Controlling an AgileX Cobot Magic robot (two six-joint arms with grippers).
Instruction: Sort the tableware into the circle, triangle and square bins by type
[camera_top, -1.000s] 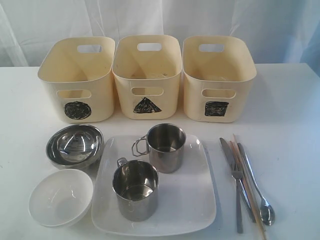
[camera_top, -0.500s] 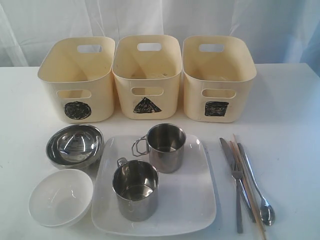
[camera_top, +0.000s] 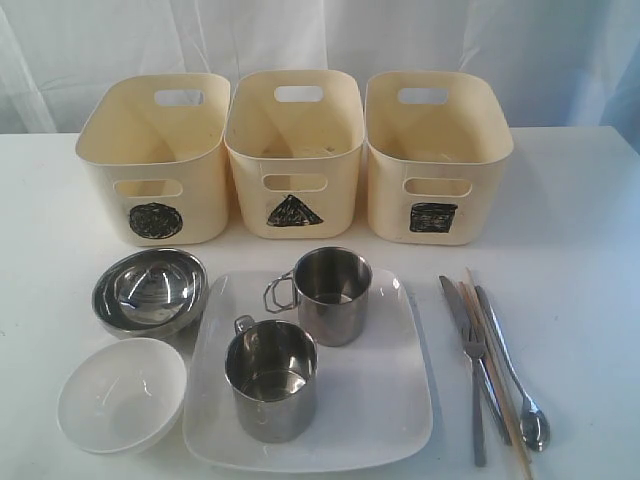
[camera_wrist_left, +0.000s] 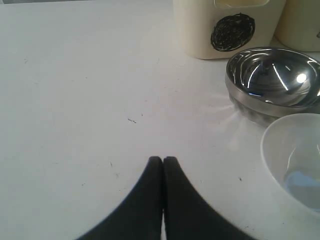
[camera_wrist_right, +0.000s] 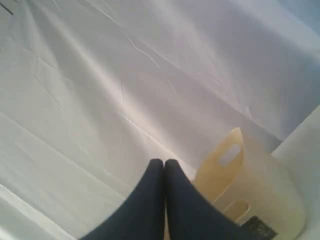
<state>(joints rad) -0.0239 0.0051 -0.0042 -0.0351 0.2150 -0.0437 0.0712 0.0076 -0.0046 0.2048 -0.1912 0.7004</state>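
Left pincer (camera_wrist_left: 163, 161): jaws pressed together, holding nothing, over the desk (camera_wrist_left: 75, 100) near the steel bowl (camera_wrist_left: 272, 80). Right pincer (camera_wrist_right: 164, 162): likewise closed and empty, pointing toward a bin (camera_wrist_right: 260, 190) from well away. Two mugs (camera_top: 332, 295) stand on the white plate (camera_top: 380, 390), cutlery (camera_top: 476, 390) to its right.

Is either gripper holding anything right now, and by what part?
Nothing is held. The left gripper is shut and empty above the table; the right gripper is shut and empty too.
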